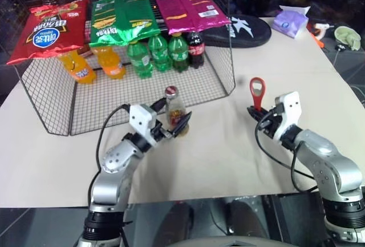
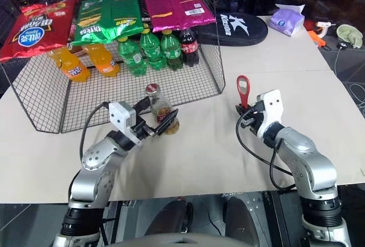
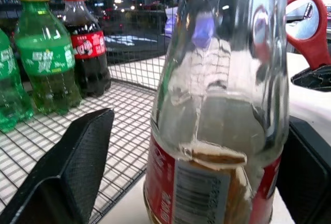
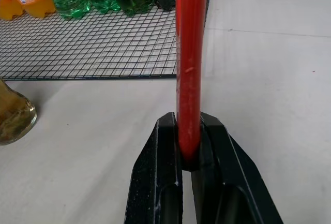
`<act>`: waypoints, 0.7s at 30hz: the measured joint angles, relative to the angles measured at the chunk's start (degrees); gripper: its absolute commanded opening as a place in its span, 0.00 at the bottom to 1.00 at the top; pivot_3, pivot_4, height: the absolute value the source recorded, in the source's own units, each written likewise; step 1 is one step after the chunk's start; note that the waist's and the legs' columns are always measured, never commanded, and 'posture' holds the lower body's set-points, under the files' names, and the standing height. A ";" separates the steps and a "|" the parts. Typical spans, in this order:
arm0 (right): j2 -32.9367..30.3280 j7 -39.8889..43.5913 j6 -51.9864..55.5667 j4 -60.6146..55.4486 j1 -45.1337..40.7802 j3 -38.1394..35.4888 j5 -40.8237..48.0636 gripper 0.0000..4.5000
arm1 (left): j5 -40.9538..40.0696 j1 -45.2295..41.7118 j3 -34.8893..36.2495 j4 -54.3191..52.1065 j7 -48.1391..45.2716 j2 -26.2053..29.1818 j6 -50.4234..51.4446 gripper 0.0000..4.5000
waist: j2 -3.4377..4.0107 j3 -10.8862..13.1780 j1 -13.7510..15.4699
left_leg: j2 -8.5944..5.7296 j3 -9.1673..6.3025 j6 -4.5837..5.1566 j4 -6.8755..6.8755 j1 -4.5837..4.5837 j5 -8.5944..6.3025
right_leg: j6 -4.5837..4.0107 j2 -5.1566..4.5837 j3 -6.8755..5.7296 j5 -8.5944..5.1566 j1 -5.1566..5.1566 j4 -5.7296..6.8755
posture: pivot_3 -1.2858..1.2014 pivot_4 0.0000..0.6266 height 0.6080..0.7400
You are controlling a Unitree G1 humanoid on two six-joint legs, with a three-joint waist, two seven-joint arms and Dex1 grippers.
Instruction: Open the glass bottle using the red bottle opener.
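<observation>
The glass bottle (image 1: 174,109) stands upright on the beige table, just in front of the wire rack, its cap on. It has a red label and amber liquid low inside. My left gripper (image 1: 171,117) is open around its lower body. In the left wrist view one finger (image 3: 67,167) stands clear of the glass bottle (image 3: 217,131), and the other finger (image 3: 310,172) is close beside it. To the right, my right gripper (image 1: 255,110) is shut on the handle of the red bottle opener (image 1: 257,90), holding it upright with its ring head on top. The right wrist view shows the opener (image 4: 189,53) edge-on.
A wire rack (image 1: 222,81) behind the bottle holds green bottles (image 1: 159,53), orange bottles (image 1: 108,61) and a dark cola bottle (image 1: 196,47), with snack bags (image 1: 122,16) on top. A black case (image 1: 242,30) and a tissue pack (image 1: 291,21) lie at the back right.
</observation>
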 measured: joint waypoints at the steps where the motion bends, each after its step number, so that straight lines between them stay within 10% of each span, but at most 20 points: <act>1: 0.00 0.00 0.00 0.00 0.04 0.00 -0.03 0.00 | -0.87 0.00 0.48 -0.61 -0.35 0.00 -0.01 0.99 | 0.00 0.00 0.00 | 0.00 0.00 0.00 0.00 0.00 0.00 | 0.00 0.00 0.00 0.00 0.00 0.00 | 0.52 0.24 1.00; 18: 0.27 0.12 -0.01 0.01 0.63 0.59 -0.50 0.00 | -6.65 1.05 0.75 -7.03 -1.39 1.12 2.25 0.99 | 0.00 0.00 -0.07 | 0.00 0.01 0.00 0.00 0.02 0.00 | 0.00 0.03 0.01 0.00 0.01 0.00 | 0.52 0.24 1.00; 21: 0.27 0.19 -0.01 0.09 0.41 1.03 -0.59 0.00 | -6.33 1.20 0.75 -7.03 -1.33 1.47 2.24 0.75 | 0.00 0.00 -0.03 | 0.00 0.01 0.00 0.00 0.03 0.00 | 0.00 0.03 0.00 0.00 0.02 0.00 | 0.52 0.24 1.00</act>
